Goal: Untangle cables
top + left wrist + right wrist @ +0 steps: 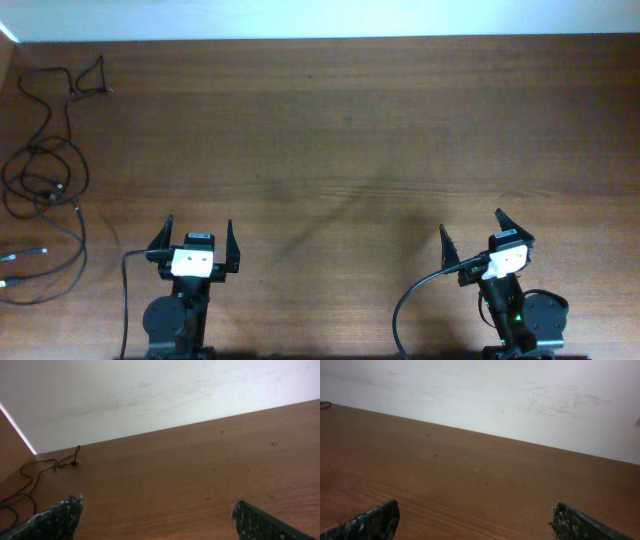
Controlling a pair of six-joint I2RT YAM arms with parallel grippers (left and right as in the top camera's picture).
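Near edge of the bench [350, 120]: two arm bases, well apart.

Left gripper [199, 222] points toward the far edge. Jaws stand wide apart, with bare wood between them. Right gripper [471, 221] is angled a little toward the left arm's side. Its jaws are equally wide and grip nothing. A thicker black lead [125, 295] trails from the left arm to the near edge. Another [405, 300] loops out from the right arm.

Left wrist view: dark speckled fingers [55, 520] sit in the lower corners, brown wood grain between them. Right wrist view: fingers [372, 522] are set the same way, far apart over plain wood.

Cables [48, 190] lie on the bench along its left edge, well to the left of the left gripper and touching neither arm. They are thin black cords crossing over one another in a loose tangle. The tangle runs from about level with the left gripper toward the far left corner. Two silvery plug ends [22, 254] lie at the near end, close to the left edge. A small kinked loop [92, 78] marks the far end. The left wrist camera also catches it [75, 456], with cord trailing from it toward the left edge of the view.

Far edge: the bench meets a white wall [150, 400] with faint grey scuffs.
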